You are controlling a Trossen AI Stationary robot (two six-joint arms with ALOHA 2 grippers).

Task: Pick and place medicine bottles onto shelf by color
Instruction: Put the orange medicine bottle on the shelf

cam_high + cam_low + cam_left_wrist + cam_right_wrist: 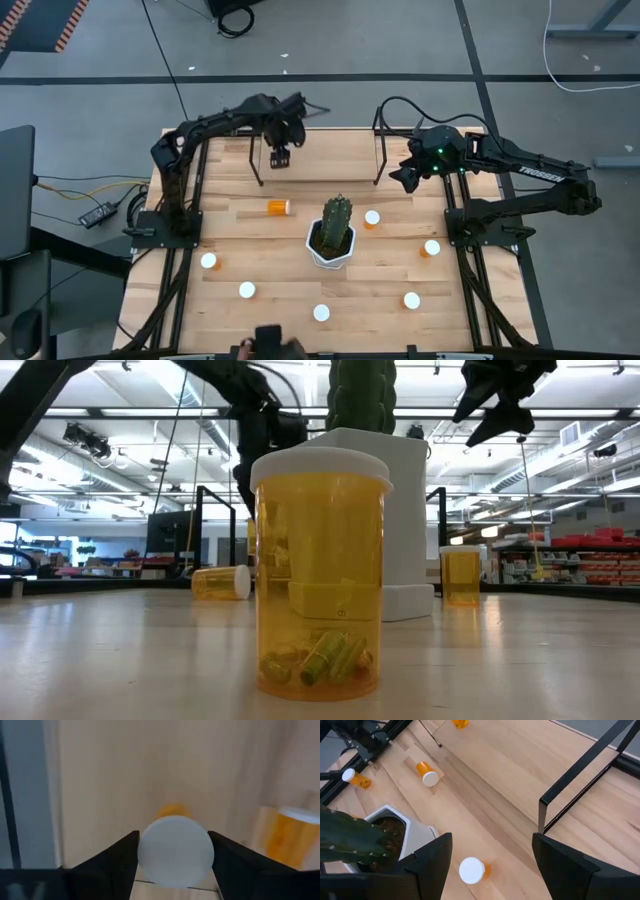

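Observation:
My left gripper (281, 157) hangs over the left part of the light-wood shelf (330, 150) and is shut on a medicine bottle (175, 851), which shows as a white cap with some orange body beyond it. My right gripper (405, 176) is open and empty above the table by the shelf's right end, with an upright bottle (472, 870) below it. One bottle (278, 207) lies on its side in front of the shelf. Several others, such as two near bottles (209, 261) (431, 248), stand upright on their bases around the cactus pot. My left gripper pinches the bottle at its white cap (145, 852), one finger on each side of the round rim. The fingers come from above, pointing down, and the cap faces the wrist camera with the orange body (172, 811) below it. Whether the bottle's base rests on the shelf cannot be told.
A green cactus in a white pot (333, 238) stands at the table's middle. The shelf's black rod frames (380, 150) rise at both ends. One bottle (320, 570) stands right before the low camera. Another orange bottle (290, 837) shows beside the held one.

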